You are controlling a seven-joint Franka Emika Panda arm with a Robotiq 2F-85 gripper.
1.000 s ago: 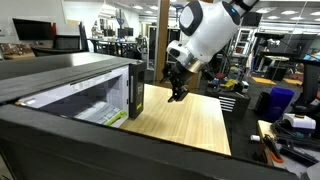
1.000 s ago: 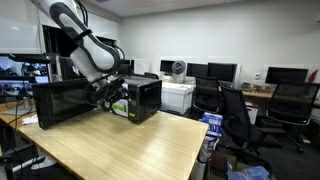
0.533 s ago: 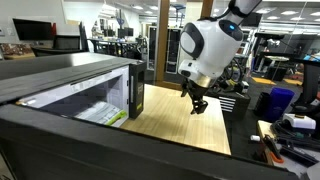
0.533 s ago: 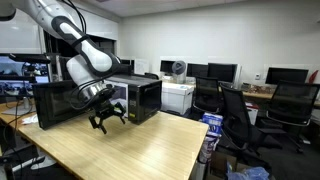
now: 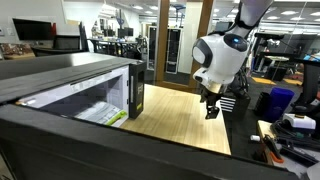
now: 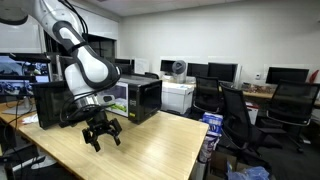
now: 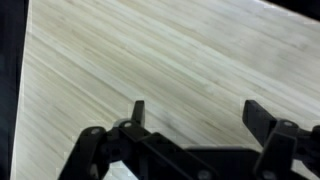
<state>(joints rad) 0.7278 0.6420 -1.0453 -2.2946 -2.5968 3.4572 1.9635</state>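
Observation:
My gripper (image 5: 211, 108) hangs open and empty just above the light wooden tabletop (image 5: 185, 120), away from the black microwave (image 5: 80, 90) whose door stands open. In an exterior view the gripper (image 6: 101, 134) is over the table (image 6: 150, 150) in front of the microwave (image 6: 135, 97). In the wrist view the two black fingers (image 7: 195, 112) are spread wide with only bare wood grain (image 7: 150, 50) between them. Nothing is held.
Office chairs (image 6: 235, 115), desks with monitors (image 6: 220, 72) and a white storage box (image 6: 178, 95) stand beyond the table. Tools lie on a side bench (image 5: 285, 145). The table's edge (image 5: 228, 125) is close to the gripper.
The arm has swung away from the microwave's open front and out over the table, ending lower near the table's edge. The gripper has stayed open and empty.

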